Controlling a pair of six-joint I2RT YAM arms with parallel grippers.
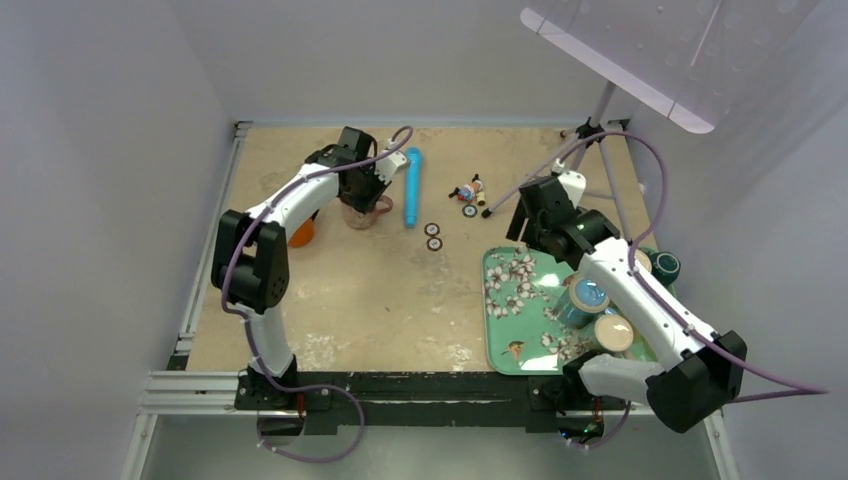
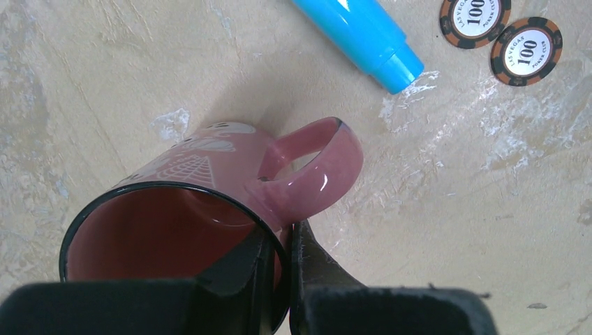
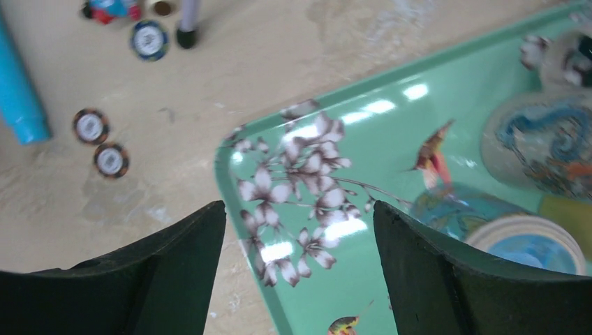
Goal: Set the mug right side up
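The pink mug [image 2: 209, 209] has a black rim, white web print and a pink handle [image 2: 317, 164]. It stands mouth up at the back left of the table [image 1: 362, 212]. My left gripper [image 2: 283, 234] is shut on its rim beside the handle, one finger inside the mug and one outside. My right gripper [image 3: 299, 213] is open and empty, above the back-left corner of the green floral tray [image 3: 363, 160]. In the top view it [image 1: 530, 215] hovers just behind the tray.
A blue marker [image 1: 411, 186] lies right of the mug, two poker chips [image 1: 433, 236] beyond it. Small toys [image 1: 470, 192] lie mid-back. An orange object [image 1: 301, 232] sits left of the mug. The tray [image 1: 510, 300] holds several cups [image 1: 582, 300]. A lamp stand [image 1: 598, 125] stands at back right.
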